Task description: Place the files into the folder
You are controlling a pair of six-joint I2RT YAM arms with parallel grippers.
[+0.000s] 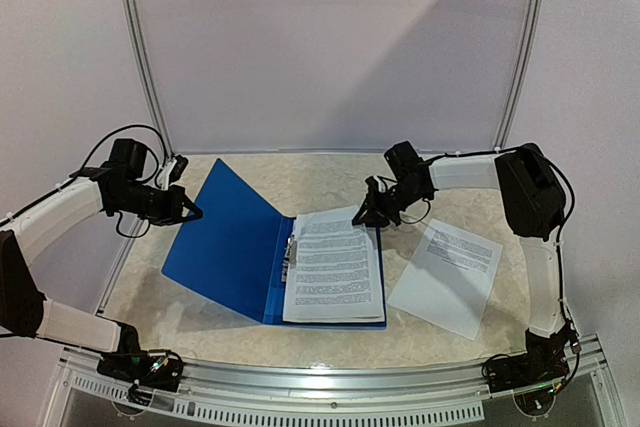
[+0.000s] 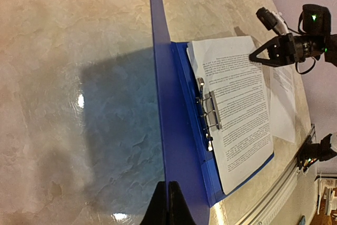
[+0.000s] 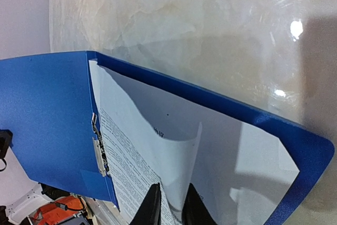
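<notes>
Marbled beige tabletop (image 1: 300, 177) under a pale wall carries a flat royal-blue folder (image 1: 225, 247), lying open. White paper sheets printed with black text (image 1: 335, 272) lie on the folder's right half, beside the metal clip (image 1: 291, 252) at its spine. One more white printed sheet (image 1: 447, 275) lies flat to the right of the folder, apart from it. The left gripper (image 1: 190, 213) is clamped on the outer edge of the folder's left cover, which tilts up off the table. The right gripper (image 1: 368, 215), at the folder's far right corner, is slightly open around the curled-up corner of the top sheet (image 3: 174, 156).
</notes>
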